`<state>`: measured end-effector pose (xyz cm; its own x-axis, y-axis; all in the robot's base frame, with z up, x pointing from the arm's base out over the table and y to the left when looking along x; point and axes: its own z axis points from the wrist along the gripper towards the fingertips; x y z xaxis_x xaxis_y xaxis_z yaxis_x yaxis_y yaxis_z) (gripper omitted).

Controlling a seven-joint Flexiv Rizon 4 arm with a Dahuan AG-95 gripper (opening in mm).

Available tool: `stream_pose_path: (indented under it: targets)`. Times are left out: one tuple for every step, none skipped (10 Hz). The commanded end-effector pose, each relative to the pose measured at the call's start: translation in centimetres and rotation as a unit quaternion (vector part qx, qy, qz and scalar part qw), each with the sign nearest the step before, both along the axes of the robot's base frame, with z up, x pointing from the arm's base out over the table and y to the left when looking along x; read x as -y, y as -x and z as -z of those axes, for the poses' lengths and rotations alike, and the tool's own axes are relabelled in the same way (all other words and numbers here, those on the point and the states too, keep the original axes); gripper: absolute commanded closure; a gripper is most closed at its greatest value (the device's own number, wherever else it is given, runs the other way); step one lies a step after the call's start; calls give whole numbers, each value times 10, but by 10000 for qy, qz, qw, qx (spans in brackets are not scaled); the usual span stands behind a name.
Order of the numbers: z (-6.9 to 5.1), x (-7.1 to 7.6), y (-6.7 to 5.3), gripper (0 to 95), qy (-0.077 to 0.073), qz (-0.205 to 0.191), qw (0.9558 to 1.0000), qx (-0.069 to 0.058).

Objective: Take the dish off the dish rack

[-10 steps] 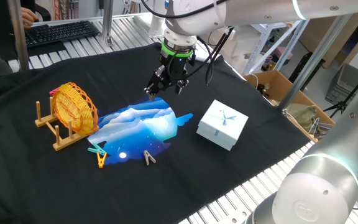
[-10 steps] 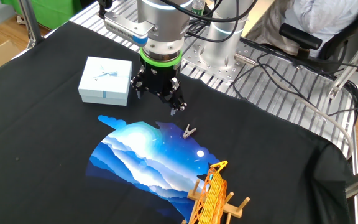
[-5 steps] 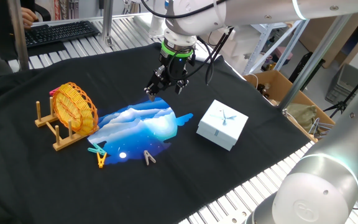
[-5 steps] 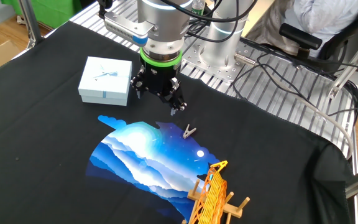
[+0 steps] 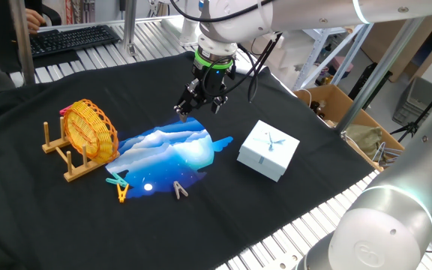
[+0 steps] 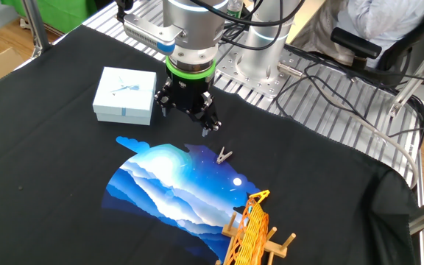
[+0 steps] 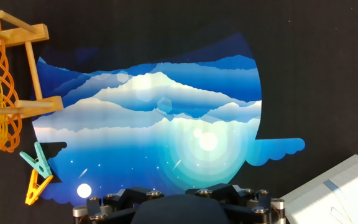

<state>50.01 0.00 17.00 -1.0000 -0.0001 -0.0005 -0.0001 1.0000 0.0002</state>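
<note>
At the far left of one fixed view I see one wooden dish rack (image 5: 67,156) on the black cloth (image 5: 36,217), and one yellow wire dish (image 5: 90,130) standing on edge between its pegs. Just right of the rack lie three clothes pegs: a teal one (image 5: 115,181) and an orange one (image 5: 122,193) touching each other, and a single tan one (image 5: 180,190) a little further right, on the near edge of the one blue-and-white mat (image 5: 169,157). Above the mat's far edge hangs my gripper (image 5: 199,109), well apart from the dish and holding nothing; the jaws stand fully open. To the right of the mat sits one pale blue box (image 5: 268,150). In the hand view the rack and dish show at the left edge.
</note>
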Motion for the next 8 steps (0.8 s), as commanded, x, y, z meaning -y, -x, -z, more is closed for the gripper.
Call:
stream_pose_path:
  targets:
    - [0, 0, 0, 950, -335, 241, 9990, 198]
    - [3, -2, 1, 950, -338, 257, 9989, 211]
    - [4, -2, 3, 950, -339, 261, 9988, 217]
    - [5, -3, 4, 950, -338, 263, 9988, 220]
    - [5, -3, 4, 950, -342, 255, 9989, 212]
    - [5, -4, 4, 950, -342, 253, 9989, 210]
    - [5, -4, 4, 950, -343, 251, 9989, 206]
    - [5, -4, 4, 950, -343, 253, 9989, 204]
